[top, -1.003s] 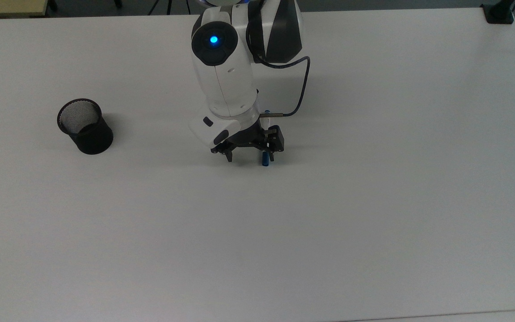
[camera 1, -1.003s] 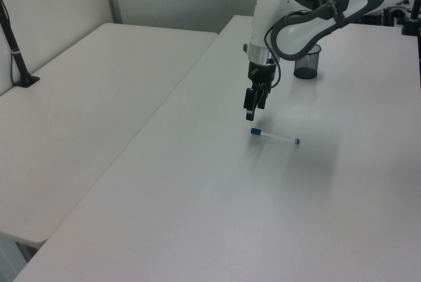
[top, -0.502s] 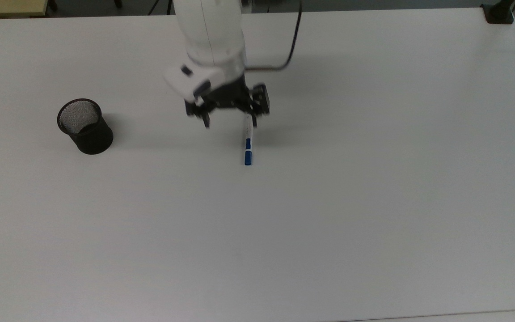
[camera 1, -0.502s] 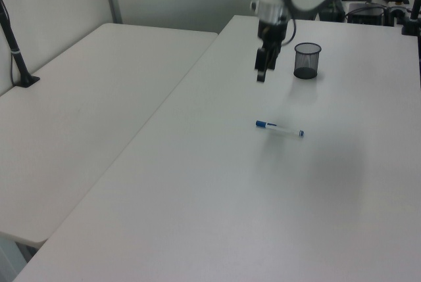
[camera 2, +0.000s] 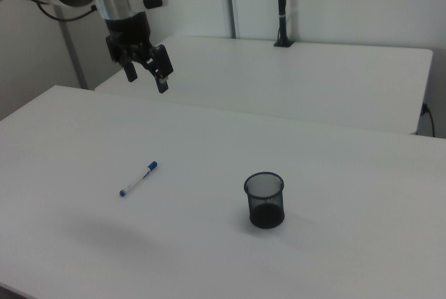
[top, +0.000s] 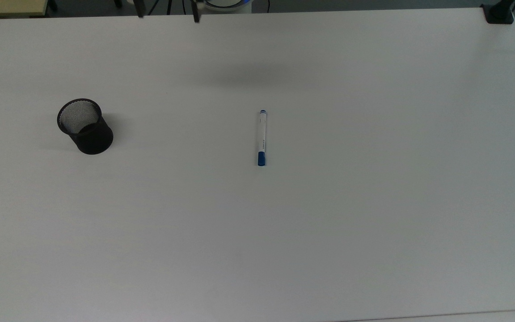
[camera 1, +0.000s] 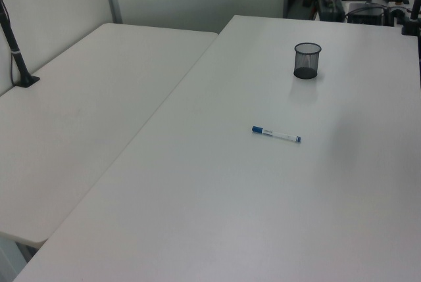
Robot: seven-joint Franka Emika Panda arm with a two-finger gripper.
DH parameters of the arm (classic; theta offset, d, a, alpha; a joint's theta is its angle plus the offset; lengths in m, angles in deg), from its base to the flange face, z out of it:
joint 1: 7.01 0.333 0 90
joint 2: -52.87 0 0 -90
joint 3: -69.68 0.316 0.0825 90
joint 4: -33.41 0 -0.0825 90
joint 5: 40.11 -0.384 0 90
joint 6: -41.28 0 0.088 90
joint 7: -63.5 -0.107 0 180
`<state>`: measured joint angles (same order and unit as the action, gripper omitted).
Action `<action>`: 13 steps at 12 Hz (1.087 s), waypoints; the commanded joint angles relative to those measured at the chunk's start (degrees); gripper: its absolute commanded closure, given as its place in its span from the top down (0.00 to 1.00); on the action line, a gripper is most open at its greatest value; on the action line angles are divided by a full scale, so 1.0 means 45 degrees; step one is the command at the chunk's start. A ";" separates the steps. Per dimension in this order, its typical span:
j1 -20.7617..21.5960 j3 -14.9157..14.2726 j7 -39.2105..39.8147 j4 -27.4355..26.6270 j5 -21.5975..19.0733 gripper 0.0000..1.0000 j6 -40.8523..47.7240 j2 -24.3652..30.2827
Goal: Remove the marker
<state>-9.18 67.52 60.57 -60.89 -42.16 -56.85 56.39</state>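
Our claw (camera 2: 145,76) hangs high over the far edge of the desk (top: 373,201), fingers spread and holding nothing. The marker (top: 262,137) lies flat on the bare desk well below and forward of the claw, its blue cap pointing away from the claw and its small blue end toward it. The black mesh cup (top: 85,126) stands empty, well off to one side. We judge the marker already removed; there is open room all round and no edge is close.
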 commanded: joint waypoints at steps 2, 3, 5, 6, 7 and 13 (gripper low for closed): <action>0.0149 -0.0417 -0.0072 -0.0410 0.0201 1.00 0.0694 0.0430; 0.0130 -0.0417 -0.0013 -0.0372 0.0220 1.00 0.0596 0.0294; 0.0149 -0.0397 0.0783 -0.0352 0.0240 1.00 -0.0416 -0.0038; 0.0149 -0.0397 0.1020 -0.0139 0.0259 1.00 -0.0498 -0.0272; 0.0188 -0.0359 0.0984 0.0288 0.0240 1.00 -0.0479 -0.0506; 0.0247 -0.0319 0.0847 0.0645 0.0220 1.00 -0.0362 -0.0861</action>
<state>-8.91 66.43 63.99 -58.71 -42.10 -58.71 52.46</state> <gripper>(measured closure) 0.000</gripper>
